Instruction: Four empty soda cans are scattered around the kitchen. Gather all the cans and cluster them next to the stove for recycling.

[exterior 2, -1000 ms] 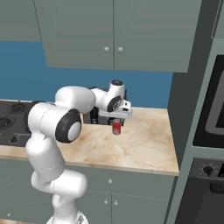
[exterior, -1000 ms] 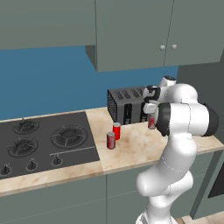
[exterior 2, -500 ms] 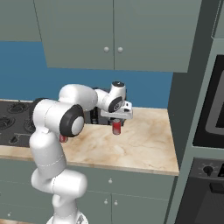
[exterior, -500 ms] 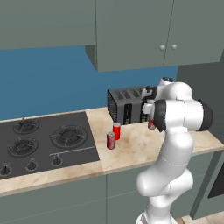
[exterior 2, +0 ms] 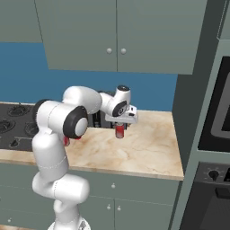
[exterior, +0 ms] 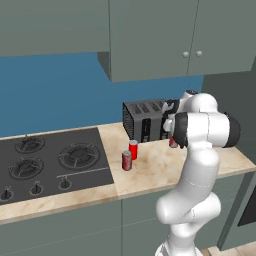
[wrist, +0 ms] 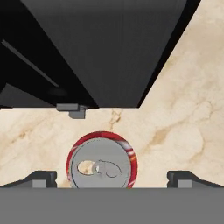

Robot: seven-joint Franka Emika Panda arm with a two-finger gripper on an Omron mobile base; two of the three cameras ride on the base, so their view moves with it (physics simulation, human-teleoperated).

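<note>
A red soda can (wrist: 102, 165) stands upright on the beige counter just in front of the black toaster (wrist: 109, 48). My gripper (wrist: 111, 179) hangs open right above it, one fingertip on each side and neither touching. From the right base view the gripper (exterior 2: 120, 122) sits just over that can (exterior 2: 119, 132). In the left base view my arm hides most of this can (exterior: 172, 143). Two more soda cans (exterior: 133, 149) (exterior: 127, 160) stand close together beside the right edge of the stove (exterior: 50, 160).
The toaster (exterior: 145, 120) stands at the back of the counter between the stove and my hand. Grey-green wall cabinets (exterior: 155, 37) hang overhead. A tall oven unit (exterior 2: 215, 112) closes off the counter's right end.
My elbow has swung a little while the hand stayed over the can near the toaster. The jaws stayed open and the cans have not moved.
</note>
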